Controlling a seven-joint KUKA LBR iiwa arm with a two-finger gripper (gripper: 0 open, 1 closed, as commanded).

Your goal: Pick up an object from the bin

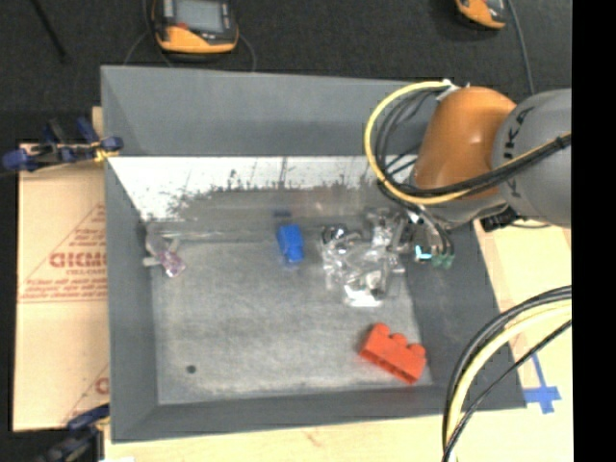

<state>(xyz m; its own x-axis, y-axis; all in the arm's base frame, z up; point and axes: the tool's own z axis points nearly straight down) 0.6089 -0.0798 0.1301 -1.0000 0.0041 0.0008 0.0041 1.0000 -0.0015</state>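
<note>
Beside the end effector (393, 243) lies a crumpled silvery wrapper (351, 275).

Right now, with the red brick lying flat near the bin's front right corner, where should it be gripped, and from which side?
Probably grip the red brick across its short width, on the long flat sides, coming straight down. It lies flat and askew with bare floor along both long sides, while its right end nears the bin wall.

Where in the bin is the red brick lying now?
In the camera view, the red brick lies on the bin floor near the lower right corner, apart from the shiny crumpled thing above it.
</note>
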